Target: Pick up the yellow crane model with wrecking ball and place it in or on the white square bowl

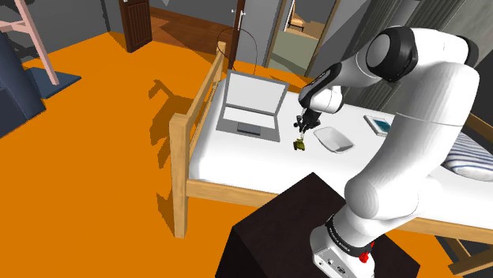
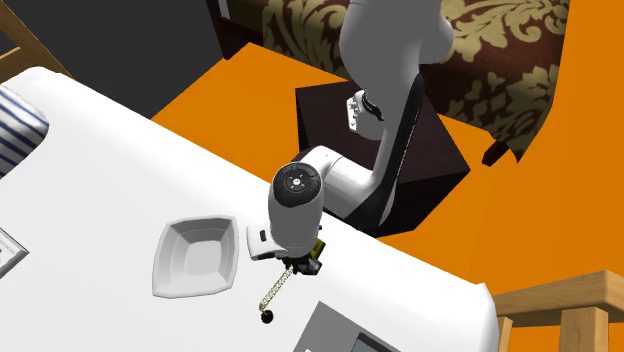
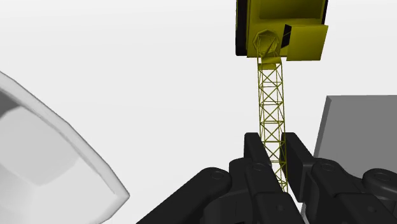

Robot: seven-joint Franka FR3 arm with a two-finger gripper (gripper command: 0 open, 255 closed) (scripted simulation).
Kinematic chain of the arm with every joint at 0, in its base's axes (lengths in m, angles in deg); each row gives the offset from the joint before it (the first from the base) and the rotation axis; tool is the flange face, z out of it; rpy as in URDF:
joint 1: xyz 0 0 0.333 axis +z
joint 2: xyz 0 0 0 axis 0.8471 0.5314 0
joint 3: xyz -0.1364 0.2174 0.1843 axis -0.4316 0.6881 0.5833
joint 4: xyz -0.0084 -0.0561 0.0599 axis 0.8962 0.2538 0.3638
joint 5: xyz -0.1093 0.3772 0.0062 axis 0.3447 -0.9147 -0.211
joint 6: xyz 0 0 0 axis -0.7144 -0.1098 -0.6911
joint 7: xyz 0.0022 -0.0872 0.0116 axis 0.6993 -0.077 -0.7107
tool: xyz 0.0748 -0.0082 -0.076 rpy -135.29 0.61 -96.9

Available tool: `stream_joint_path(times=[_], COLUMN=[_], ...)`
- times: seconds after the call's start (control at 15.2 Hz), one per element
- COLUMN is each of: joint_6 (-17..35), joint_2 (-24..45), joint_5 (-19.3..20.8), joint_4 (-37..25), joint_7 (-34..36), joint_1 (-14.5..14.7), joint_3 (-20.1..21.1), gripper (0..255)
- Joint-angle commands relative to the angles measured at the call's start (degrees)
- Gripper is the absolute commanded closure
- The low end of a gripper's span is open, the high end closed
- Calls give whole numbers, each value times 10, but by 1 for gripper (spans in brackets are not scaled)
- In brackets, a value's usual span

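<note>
Now pinching the yellow crane (image 3: 280,28) by its lattice boom, long axis straight out from the gripper (image 3: 272,140); white square bowl (image 3: 51,165) near, off to one side.

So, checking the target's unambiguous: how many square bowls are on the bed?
1. The white square bowl sits on the white bed, near the yellow crane model and the grey laptop. The arm could hide another.

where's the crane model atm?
Clasped by its boom in the tool, the yellow crane is over the white bed in the shoulder view, between the open laptop to its left and the white square bowl to its right.
</note>
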Motion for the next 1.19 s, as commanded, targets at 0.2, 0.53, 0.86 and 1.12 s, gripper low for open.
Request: stream_joint_path(times=[0.2,0.53,0.86,1.12], joint_6=[-34,-67,-86,-102], joint_2=[-34,-65,-59,-32], joint_5=[19,37,23,-2], joint_4=[0,-4,-28,-67], joint_7=[14,26,-23,-89], joint_1=[9,15,-15,-59], joint_3=[-12,-21,-30,-38], gripper=[255,255,255,255])
